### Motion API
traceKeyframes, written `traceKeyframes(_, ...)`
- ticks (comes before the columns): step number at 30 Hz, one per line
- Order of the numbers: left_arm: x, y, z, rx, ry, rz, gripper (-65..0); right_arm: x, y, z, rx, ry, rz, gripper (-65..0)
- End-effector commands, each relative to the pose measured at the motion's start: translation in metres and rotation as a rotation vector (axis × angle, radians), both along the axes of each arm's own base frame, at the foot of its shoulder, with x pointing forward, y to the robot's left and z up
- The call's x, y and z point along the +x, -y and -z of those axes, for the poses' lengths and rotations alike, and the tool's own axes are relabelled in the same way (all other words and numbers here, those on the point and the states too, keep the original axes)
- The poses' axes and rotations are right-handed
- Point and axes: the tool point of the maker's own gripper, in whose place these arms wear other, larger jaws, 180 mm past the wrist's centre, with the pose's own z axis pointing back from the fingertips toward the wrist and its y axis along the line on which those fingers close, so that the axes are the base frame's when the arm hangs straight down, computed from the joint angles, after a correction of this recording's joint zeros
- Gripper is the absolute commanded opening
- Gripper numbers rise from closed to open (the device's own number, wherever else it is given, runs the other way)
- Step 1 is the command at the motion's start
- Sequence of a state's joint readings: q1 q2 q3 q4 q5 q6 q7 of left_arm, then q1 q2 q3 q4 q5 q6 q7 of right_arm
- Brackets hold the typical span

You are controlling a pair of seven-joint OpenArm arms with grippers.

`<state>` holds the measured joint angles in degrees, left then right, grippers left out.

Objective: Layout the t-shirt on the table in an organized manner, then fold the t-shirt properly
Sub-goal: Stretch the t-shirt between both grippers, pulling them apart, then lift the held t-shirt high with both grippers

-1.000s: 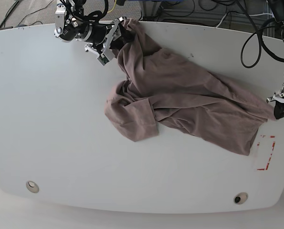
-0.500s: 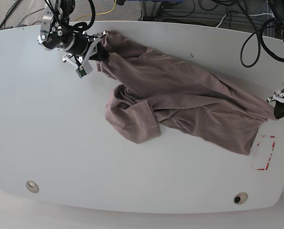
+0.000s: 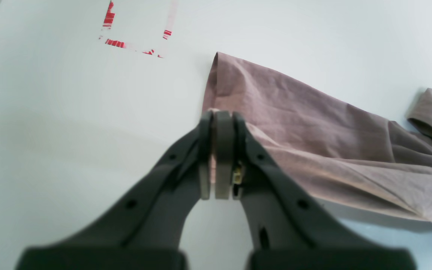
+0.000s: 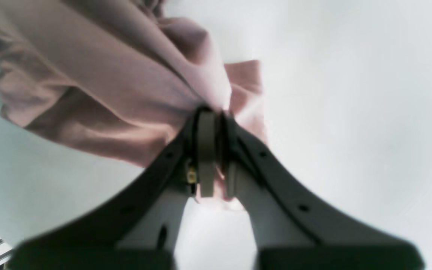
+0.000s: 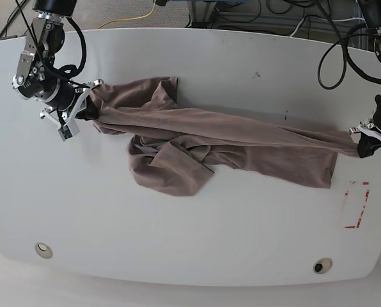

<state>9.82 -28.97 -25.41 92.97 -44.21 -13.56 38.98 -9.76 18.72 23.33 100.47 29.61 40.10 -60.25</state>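
T-shirt [image 5: 241,131] stretched between both grippers, its lower folds bunched on white table [image 5: 114,230]. One edge pinched in left gripper [image 5: 362,152], opposite edge pinched in right gripper [image 5: 89,114].

Yellow cable: [image 5: 128,22] curved, past the far edge
Dark cables: [image 5: 267,29] tangled beyond that edge
Pale cable: [image 5: 299,25] bent, among the dark ones

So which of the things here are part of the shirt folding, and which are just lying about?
Part of the job:
- t-shirt
- table
- left claw
- right claw

Just about:
- yellow cable
- red dashed mark
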Motion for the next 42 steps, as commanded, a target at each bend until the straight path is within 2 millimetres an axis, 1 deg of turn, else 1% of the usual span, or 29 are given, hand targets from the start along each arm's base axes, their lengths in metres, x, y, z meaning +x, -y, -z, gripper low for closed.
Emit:
traceKeyframes(1, 0.008, 0.0, -0.018, 0.024, 0.054, 0.013, -65.0, 0.012, 0.007, -0.014, -0.014, 0.049, 0.002, -51.4)
traceKeyframes(4, 0.009, 0.005, -0.019, 0.026, 0.057, 0.026, -65.0, 0.014, 0.007, -0.018, -0.02, 0.061, -0.001, -37.1)
traceKeyframes(6, 0.01, 0.006, -0.02, 0.028, 0.061, 0.031, -65.0, 0.015, 0.005, -0.023, -0.028, 0.077, -0.01, -26.5)
traceKeyframes(8, 0.01, 0.01, -0.019, 0.022, 0.061, 0.035, -65.0, 0.013, 0.001, -0.028, -0.034, 0.093, -0.022, -18.1)
traceKeyframes(11, 0.01, 0.014, -0.016, 0.018, 0.056, 0.042, -65.0, 0.005, -0.005, -0.032, -0.044, 0.1, -0.041, -8.6)
traceKeyframes(14, 0.01, 0.014, -0.016, 0.017, 0.055, 0.044, -65.0, -0.009, -0.012, -0.032, -0.047, 0.092, -0.063, -1.6)
traceKeyframes(17, 0.01, 0.014, -0.016, 0.019, 0.055, 0.044, -65.0, -0.025, -0.023, -0.025, -0.028, 0.065, -0.067, -0.6)
traceKeyframes(19, 0.01, 0.014, -0.016, 0.019, 0.055, 0.044, -65.0, -0.035, -0.026, -0.019, -0.017, 0.042, -0.062, -0.6)
traceKeyframes(23, 0.01, 0.014, -0.016, 0.019, 0.055, 0.044, -65.0, -0.057, -0.027, -0.006, -0.012, -0.019, -0.059, -0.6)
traceKeyframes(27, 0.01, 0.014, -0.015, 0.018, 0.054, 0.043, -65.0, -0.071, -0.031, 0.003, 0.006, -0.057, -0.048, -0.6)
traceKeyframes(29, 0.01, 0.013, -0.015, 0.018, 0.053, 0.042, -65.0, -0.074, -0.03, 0.004, 0.013, -0.059, -0.024, -0.6)
traceKeyframes(34, 0.01, 0.016, -0.013, 0.011, 0.05, 0.045, -65.0, -0.077, -0.012, 0.003, 0.042, -0.037, 0.122, -0.6)
traceKeyframes(37, 0.011, 0.021, -0.011, 0.009, 0.046, 0.058, -65.0, -0.08, -0.005, 0.002, 0.063, -0.024, 0.2, -0.6)
traceKeyframes(39, 0.011, 0.022, -0.01, 0.008, 0.044, 0.06, -65.0, -0.076, -0.006, 0.0, 0.089, -0.003, 0.236, -0.6)
traceKeyframes(42, 0.011, 0.022, -0.01, 0.008, 0.044, 0.06, -65.0, -0.078, -0.009, 0.003, 0.112, -0.015, 0.271, -0.6)
